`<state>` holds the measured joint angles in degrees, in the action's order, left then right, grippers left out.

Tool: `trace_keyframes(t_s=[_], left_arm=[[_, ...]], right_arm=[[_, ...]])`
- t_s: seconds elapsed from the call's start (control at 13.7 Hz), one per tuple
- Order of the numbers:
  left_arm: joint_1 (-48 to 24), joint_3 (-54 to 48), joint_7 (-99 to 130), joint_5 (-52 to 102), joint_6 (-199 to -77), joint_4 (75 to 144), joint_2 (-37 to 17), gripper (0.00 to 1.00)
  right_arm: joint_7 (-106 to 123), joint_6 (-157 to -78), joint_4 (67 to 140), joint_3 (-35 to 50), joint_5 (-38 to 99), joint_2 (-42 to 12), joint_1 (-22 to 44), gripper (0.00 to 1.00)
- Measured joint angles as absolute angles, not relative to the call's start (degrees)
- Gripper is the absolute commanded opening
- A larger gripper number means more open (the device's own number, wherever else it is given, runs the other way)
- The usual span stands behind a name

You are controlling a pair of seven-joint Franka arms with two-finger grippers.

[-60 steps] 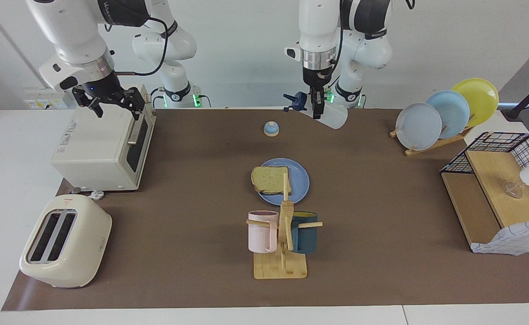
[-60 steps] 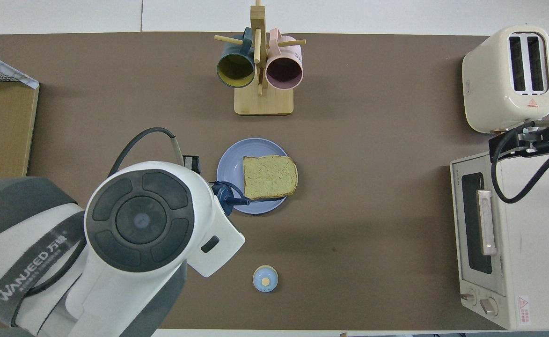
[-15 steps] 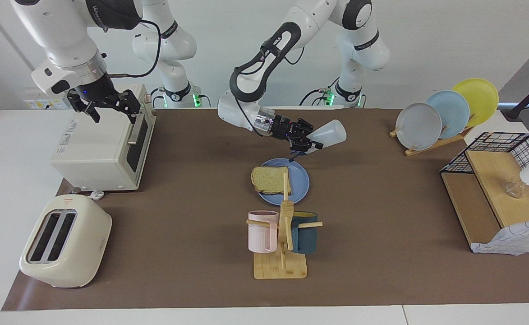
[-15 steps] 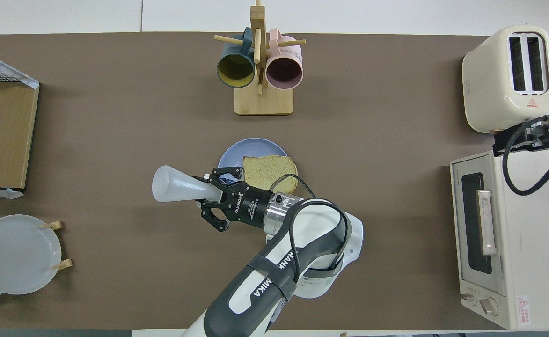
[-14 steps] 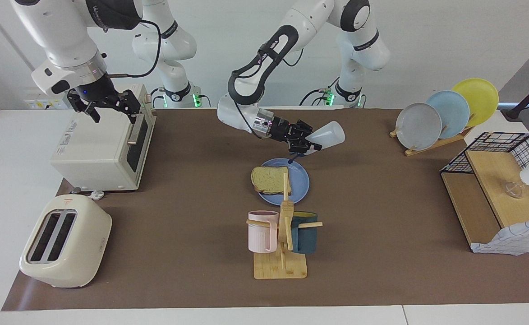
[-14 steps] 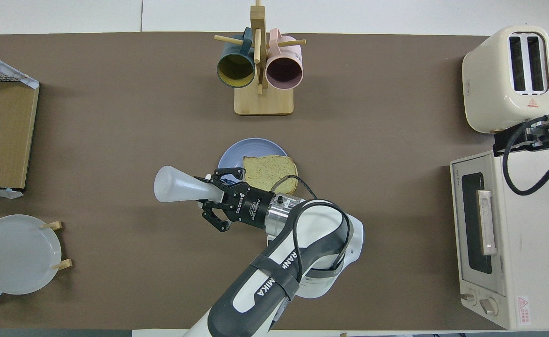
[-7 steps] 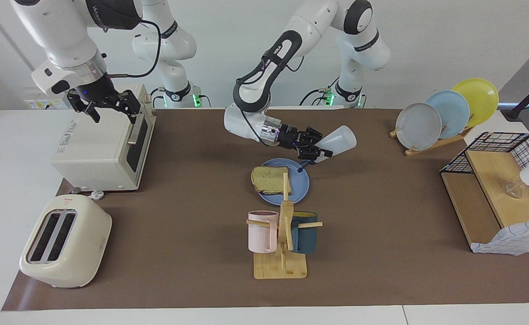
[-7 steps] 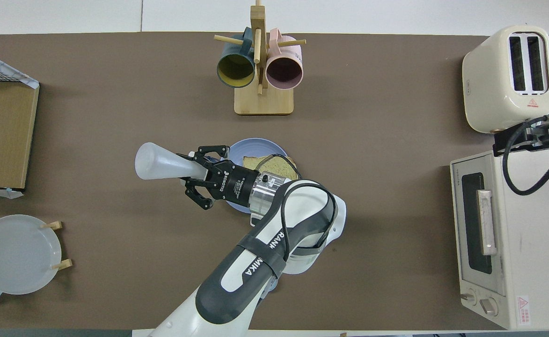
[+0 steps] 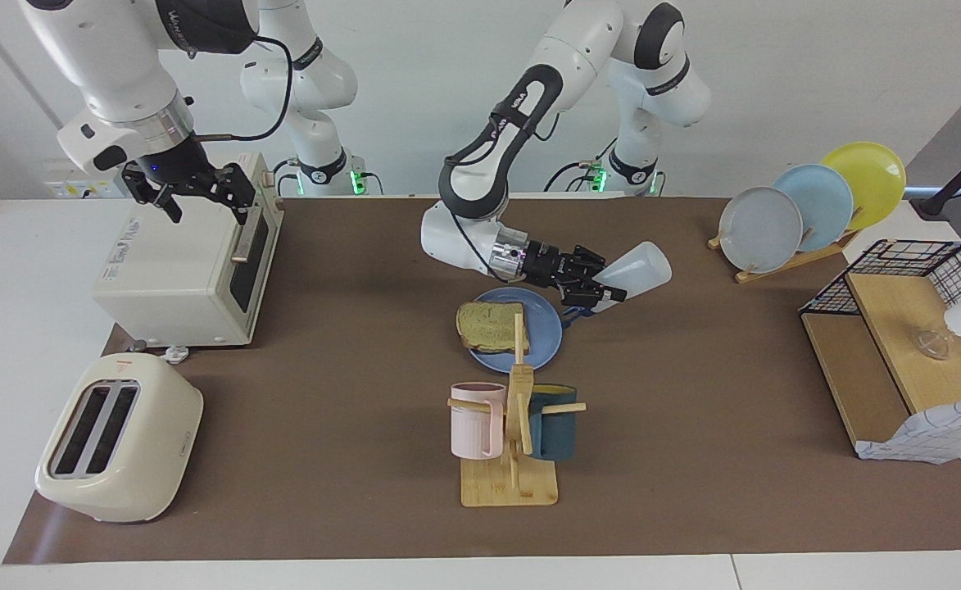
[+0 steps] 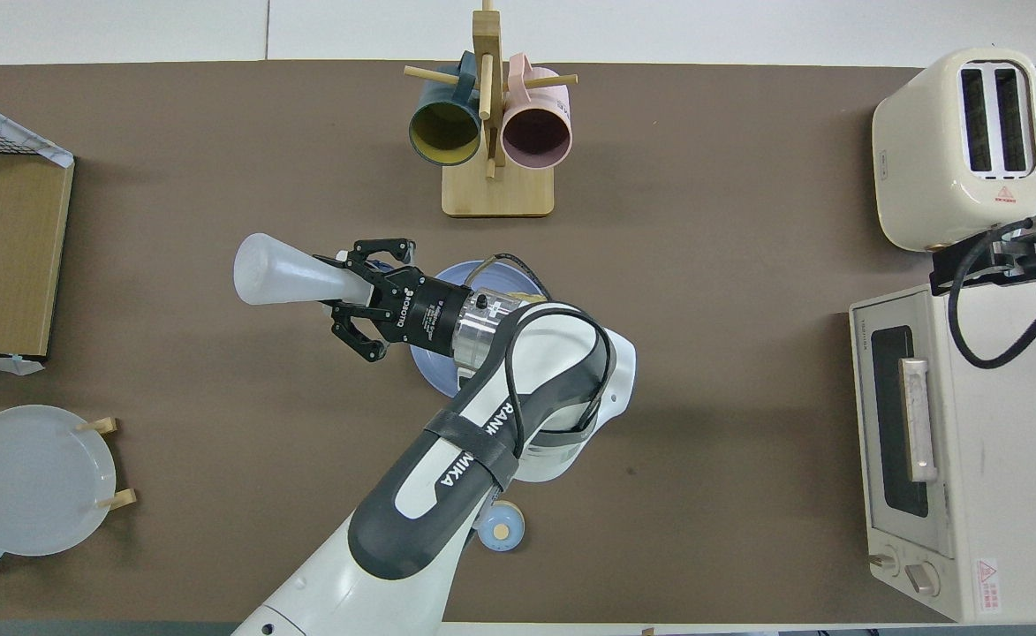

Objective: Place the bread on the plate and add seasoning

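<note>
facing view | left tool (image 9: 591,288) grips seasoning (image 9: 632,274) | over plate (image 9: 544,328) edge

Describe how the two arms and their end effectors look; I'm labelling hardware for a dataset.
Both arms are glossy white with dark grey joint covers. The left arm has a black cable along it, lettering on its grey band, a silver wrist ring, and a black linkage-style left end effector. The right end effector is black too, under a silver ring, with a black cable.

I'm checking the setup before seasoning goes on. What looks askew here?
The bread overhangs the plate rim toward the right arm's end. The left pincer holds the seasoning bottle over the plate's edge, not the bread.
</note>
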<state>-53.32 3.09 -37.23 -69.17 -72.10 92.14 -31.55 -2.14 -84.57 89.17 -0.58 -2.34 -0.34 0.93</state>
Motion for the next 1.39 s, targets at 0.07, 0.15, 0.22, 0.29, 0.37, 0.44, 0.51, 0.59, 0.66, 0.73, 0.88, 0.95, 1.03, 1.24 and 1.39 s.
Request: trace_keyframes(t_s=[0.07,0.15,0.22,0.29,0.37,0.44,0.51,0.59,0.66,0.73,0.88,0.95,1.03,1.24,1.39], left_arm=[[-53.6,3.1,-37.2,-68.8,-71.9,91.1,-31.9,0.0],[-54.2,3.0,-37.2,-67.9,-71.6,90.5,-32.2,0.0],[-55.1,2.9,-37.2,-66.9,-71.3,90.2,-32.4,0.0],[-56.3,2.9,-37.2,-65.9,-71.2,90.0,-32.5,0.0],[-57.5,2.9,-37.2,-65.3,-71.0,89.8,-32.6,0.0],[-58.7,2.8,-37.2,-65.0,-70.8,89.5,-32.6,0.0],[-59.7,2.8,-37.2,-64.9,-70.7,89.2,-32.6,0.0],[-60.2,2.8,-37.2,-64.9,-70.6,88.9,-32.6,0.0],[-60.3,2.8,-37.0,-64.9,-70.6,88.6,-32.6,0.0],[-60.2,3.1,-36.9,-64.9,-70.8,88.2,-32.7,0.0],[-58.8,3.4,-36.6,-65.3,-71.9,87.8,-33.1,0.0],[-57.3,3.5,-36.4,-65.9,-72.8,87.7,-33.5,0.0],[-55.6,3.6,-36.4,-66.7,-73.7,87.6,-33.8,0.0],[-51.4,3.7,-36.4,-68.3,-75.6,87.3,-34.5,0.0],[-51.3,3.6,-36.4,-68.4,-75.8,87.2,-34.6,0.0]], right_arm=[[-2.1,-84.6,89.2,-0.6,-2.3,-0.3,0.9,1.0],[-2.1,-84.6,89.2,-0.6,-2.3,-0.3,0.9,1.0],[-2.1,-84.6,89.2,-0.6,-2.3,-0.3,0.9,1.0],[-2.1,-84.6,89.2,-0.6,-2.3,-0.3,0.9,1.0],[-2.1,-84.6,89.2,-0.6,-2.3,-0.3,0.9,1.0],[-2.1,-84.6,89.2,-0.6,-2.3,-0.3,0.9,1.0],[-2.1,-84.6,89.2,-0.6,-2.3,-0.3,0.9,1.0],[-2.1,-84.6,89.2,-0.6,-2.3,-0.3,0.9,1.0],[-2.1,-84.6,89.2,-0.6,-2.3,-0.3,0.9,1.0],[-2.1,-84.6,89.2,-0.6,-2.3,-0.3,0.9,1.0],[-2.1,-84.6,89.2,-0.6,-2.3,-0.3,0.9,1.0],[-2.1,-84.6,89.2,-0.6,-2.3,-0.3,0.9,1.0],[-2.1,-84.6,89.2,-0.6,-2.3,-0.3,0.9,1.0],[-2.1,-84.6,89.2,-0.6,-2.3,-0.3,0.9,1.0],[-2.1,-84.6,89.2,-0.6,-2.3,-0.3,0.9,1.0]])
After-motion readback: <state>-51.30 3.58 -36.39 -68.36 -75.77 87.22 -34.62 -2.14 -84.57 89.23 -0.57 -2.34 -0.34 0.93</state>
